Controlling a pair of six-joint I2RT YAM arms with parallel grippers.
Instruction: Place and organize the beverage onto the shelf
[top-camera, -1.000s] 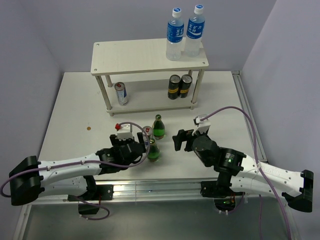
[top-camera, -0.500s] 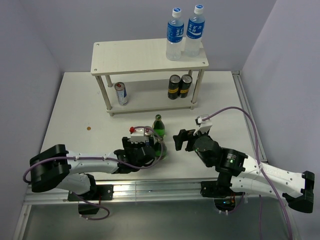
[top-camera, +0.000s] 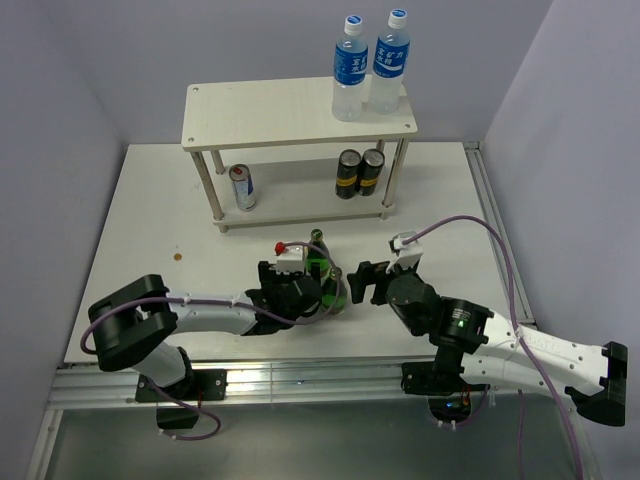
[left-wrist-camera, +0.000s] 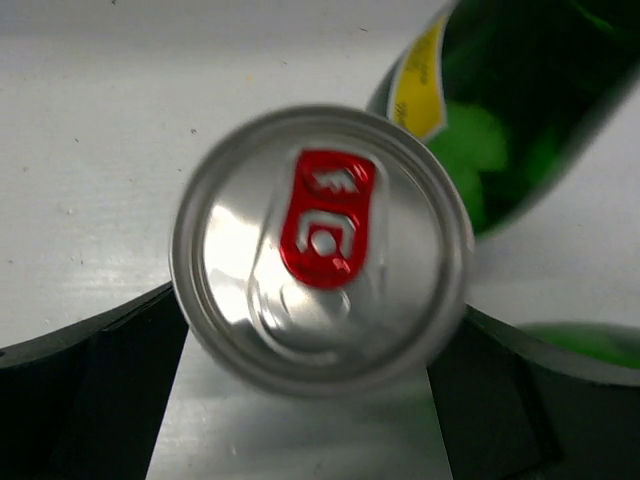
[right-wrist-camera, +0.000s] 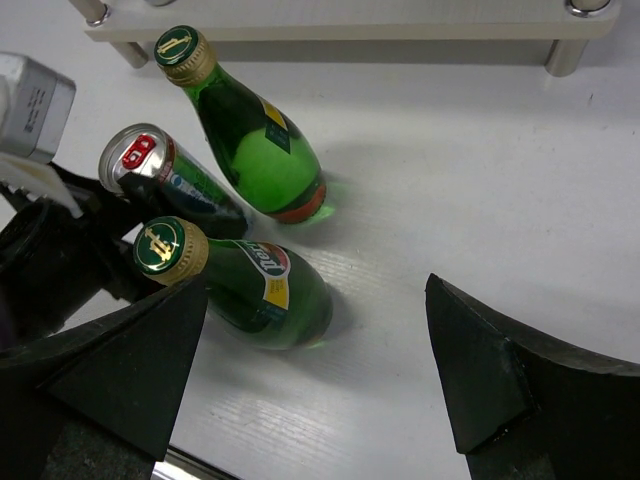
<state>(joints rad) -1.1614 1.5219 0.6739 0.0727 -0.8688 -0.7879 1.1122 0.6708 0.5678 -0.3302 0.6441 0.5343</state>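
Note:
A silver can (left-wrist-camera: 318, 250) with a red tab stands between the fingers of my left gripper (left-wrist-camera: 315, 335). Its jaws are wide open on either side of the can. Two green glass bottles stand right beside it, one farther off (right-wrist-camera: 255, 145) and one nearer (right-wrist-camera: 265, 290). In the top view the left gripper (top-camera: 303, 290) covers the can. My right gripper (right-wrist-camera: 315, 375) hangs open and empty just right of the nearer bottle. The shelf (top-camera: 260, 115) stands at the back. It carries two water bottles (top-camera: 368, 65) on top, two dark cans (top-camera: 359, 173) and a silver can (top-camera: 242, 187) below.
The shelf's front legs (top-camera: 212, 195) stand close behind the farther green bottle (top-camera: 318, 255). A small brown spot (top-camera: 177, 257) lies on the white table at the left. Purple walls close in both sides. A metal rail runs along the near edge (top-camera: 300, 375).
My left arm swung forward and to the right, bringing its open gripper around the silver can beside the green bottles. The right arm has barely shifted.

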